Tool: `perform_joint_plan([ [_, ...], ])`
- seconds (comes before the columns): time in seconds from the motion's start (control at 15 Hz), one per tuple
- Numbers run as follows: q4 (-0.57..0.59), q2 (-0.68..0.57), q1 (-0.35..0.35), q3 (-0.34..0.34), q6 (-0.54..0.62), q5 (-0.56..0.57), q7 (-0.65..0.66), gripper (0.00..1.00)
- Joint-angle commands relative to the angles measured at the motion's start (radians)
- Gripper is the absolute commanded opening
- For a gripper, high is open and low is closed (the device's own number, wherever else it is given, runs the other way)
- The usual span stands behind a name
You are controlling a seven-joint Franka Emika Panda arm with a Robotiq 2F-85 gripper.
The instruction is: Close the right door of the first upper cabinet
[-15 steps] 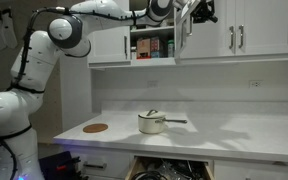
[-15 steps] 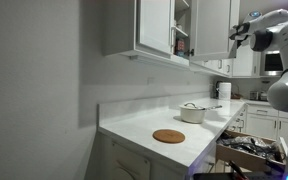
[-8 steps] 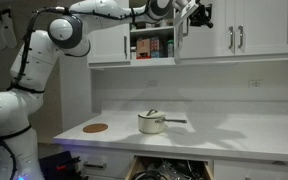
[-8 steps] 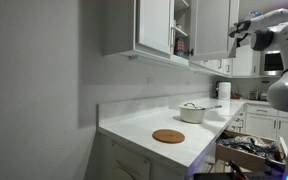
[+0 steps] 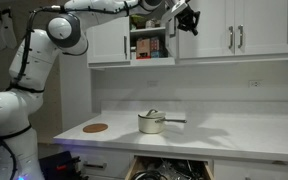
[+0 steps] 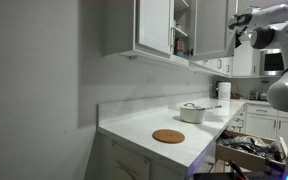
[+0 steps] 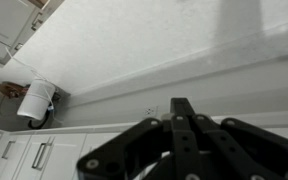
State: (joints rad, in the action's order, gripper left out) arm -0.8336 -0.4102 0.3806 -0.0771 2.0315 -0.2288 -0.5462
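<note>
White right door [image 5: 178, 38] of the first upper cabinet [image 5: 152, 45] stands ajar, so we judge the closing unfinished, our claw [image 5: 188, 17] pinched narrow and empty by its edge

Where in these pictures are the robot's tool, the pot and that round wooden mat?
tool [image 5: 188, 18]: in an exterior view, between its fingertips.
pot [image 5: 151, 125]: in an exterior view, its white side wall.
round wooden mat [image 5: 95, 128]: in an exterior view, middle of its top.
</note>
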Motion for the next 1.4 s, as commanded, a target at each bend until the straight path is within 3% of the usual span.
perform_joint_plan([
  [0.0, 0.046, -0.004, -0.049, 0.036, -0.079, 0.008, -0.008, 0.0],
  [0.33, 0.078, -0.004, -0.093, 0.069, -0.138, 0.009, -0.018, 0.0],
  [1.0, 0.126, 0.03, -0.165, 0.069, -0.505, 0.093, 0.027, 0.0],
  [1.33, 0.137, 0.042, -0.187, 0.071, -0.606, 0.134, 0.01, 0.0],
])
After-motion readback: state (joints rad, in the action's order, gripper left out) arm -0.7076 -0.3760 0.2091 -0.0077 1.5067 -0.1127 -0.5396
